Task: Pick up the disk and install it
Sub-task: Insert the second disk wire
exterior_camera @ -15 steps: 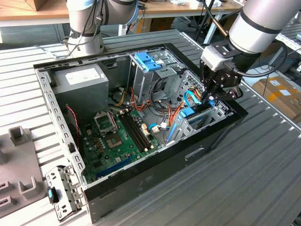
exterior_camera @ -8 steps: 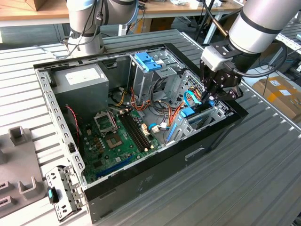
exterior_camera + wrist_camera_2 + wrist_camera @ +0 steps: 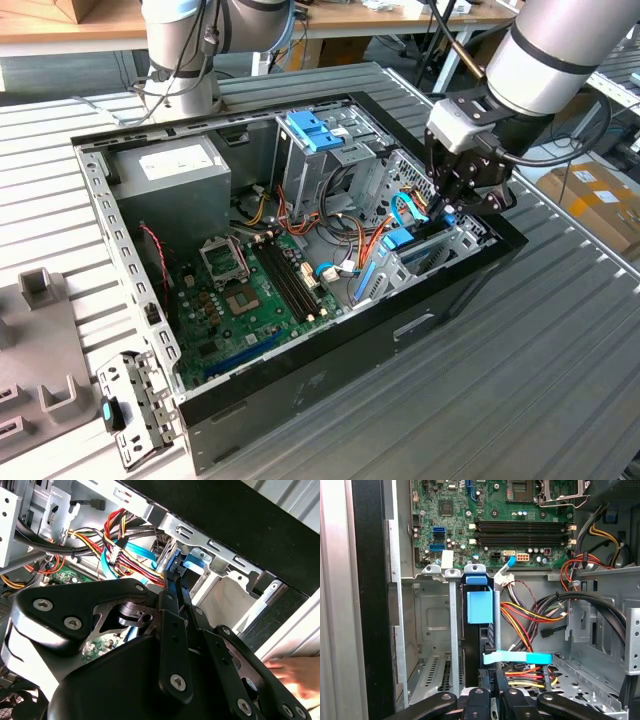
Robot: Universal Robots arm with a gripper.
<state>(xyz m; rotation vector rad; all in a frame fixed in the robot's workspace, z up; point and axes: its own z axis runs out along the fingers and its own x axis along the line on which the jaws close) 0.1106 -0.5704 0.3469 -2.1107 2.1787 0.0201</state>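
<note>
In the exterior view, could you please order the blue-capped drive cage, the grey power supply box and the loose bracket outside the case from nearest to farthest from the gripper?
From the gripper:
1. Blue-capped drive cage, inside the case, toward the exterior view's left of the gripper.
2. Grey power supply box, in the case's far corner, further left.
3. Loose bracket, outside the case on the table, at the exterior view's lower left.

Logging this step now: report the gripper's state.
Gripper: shut on the disk, which stands on edge in the drive bay of the computer case.
</note>
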